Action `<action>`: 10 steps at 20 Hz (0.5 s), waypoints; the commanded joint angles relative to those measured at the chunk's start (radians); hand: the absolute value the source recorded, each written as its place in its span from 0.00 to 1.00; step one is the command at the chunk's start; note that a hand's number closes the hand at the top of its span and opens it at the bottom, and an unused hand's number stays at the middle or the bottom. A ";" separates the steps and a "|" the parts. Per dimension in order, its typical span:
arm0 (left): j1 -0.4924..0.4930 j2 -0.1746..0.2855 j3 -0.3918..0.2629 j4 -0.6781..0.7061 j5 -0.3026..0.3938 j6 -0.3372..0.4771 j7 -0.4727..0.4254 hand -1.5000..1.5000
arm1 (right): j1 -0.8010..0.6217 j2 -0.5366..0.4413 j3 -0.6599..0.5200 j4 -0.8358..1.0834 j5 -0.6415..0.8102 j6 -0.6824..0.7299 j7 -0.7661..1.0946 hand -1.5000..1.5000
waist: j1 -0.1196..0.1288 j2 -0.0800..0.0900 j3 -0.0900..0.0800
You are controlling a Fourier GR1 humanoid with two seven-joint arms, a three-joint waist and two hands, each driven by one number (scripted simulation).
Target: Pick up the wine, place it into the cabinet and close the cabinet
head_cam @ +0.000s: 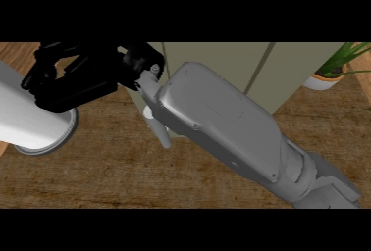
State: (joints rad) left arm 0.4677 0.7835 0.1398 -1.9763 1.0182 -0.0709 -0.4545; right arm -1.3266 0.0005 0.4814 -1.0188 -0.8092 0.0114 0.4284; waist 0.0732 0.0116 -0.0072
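Against the cabinet (225, 51), the right robot hand (145, 58) is at the handle (162, 132).
Its fingers are off to the left of the bar, and the bar runs back toward the robot; no wine shows.

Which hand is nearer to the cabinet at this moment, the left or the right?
The right. The right hand is at the cabinet's left edge. The left hand is not in view.
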 commanded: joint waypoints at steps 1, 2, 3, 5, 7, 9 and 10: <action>0.021 0.006 0.030 -0.009 0.019 -0.012 0.030 0.00 | -0.013 -0.026 -0.059 0.166 0.068 0.027 -0.134 1.00 | -0.017 0.001 0.006; 0.003 0.013 0.047 -0.002 0.026 -0.009 0.029 0.00 | -0.018 -0.035 -0.066 0.200 0.082 0.011 -0.159 1.00 | -0.015 0.004 0.006; 0.008 0.017 0.067 0.018 0.029 -0.028 0.026 0.00 | -0.029 -0.024 -0.078 0.218 0.086 -0.004 -0.185 1.00 | -0.015 0.003 0.006; 0.002 0.010 0.051 0.009 0.020 -0.013 0.031 0.00 | -0.018 -0.077 -0.099 0.271 0.082 0.036 -0.216 1.00 | -0.017 0.009 0.006; -0.017 0.016 0.037 0.005 0.015 -0.006 0.045 0.00 | 0.000 -0.082 -0.084 0.284 0.094 0.033 -0.234 1.00 | -0.033 0.012 0.006; -0.021 0.026 0.041 0.013 0.019 -0.023 0.052 0.00 | 0.018 -0.109 -0.087 0.281 0.092 0.042 -0.260 1.00 | -0.042 0.011 0.006; -0.008 0.013 0.033 -0.014 0.027 -0.043 0.044 0.00 | 0.030 -0.123 -0.086 0.299 0.088 0.055 -0.260 1.00 | -0.031 0.010 0.006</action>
State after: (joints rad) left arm 0.4609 0.7987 0.1797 -1.9723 1.0379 -0.0946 -0.4171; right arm -1.3415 0.0003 0.4621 -0.8565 -0.7534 0.0909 0.2225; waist 0.0729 -0.0166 -0.0240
